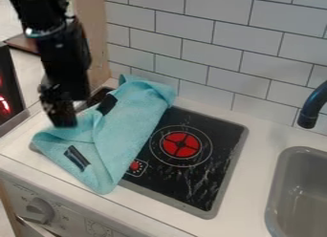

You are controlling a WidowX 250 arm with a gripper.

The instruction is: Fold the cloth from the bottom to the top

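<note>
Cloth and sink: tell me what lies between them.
In the camera view, the black stovetop and a strip of white counter lie between the cloth and the sink.

A kitchen, real or toy, is indicated by the stove [220, 135], on whose black top a red burner [181, 144] is marked. To the stove's right, a grey sink [279, 183] is set into the white counter [256, 140], near a dark faucet [309, 117]. Behind the stove, pale tiles [211, 37] are seen; below it, a knob [39, 210] is mounted.
</note>
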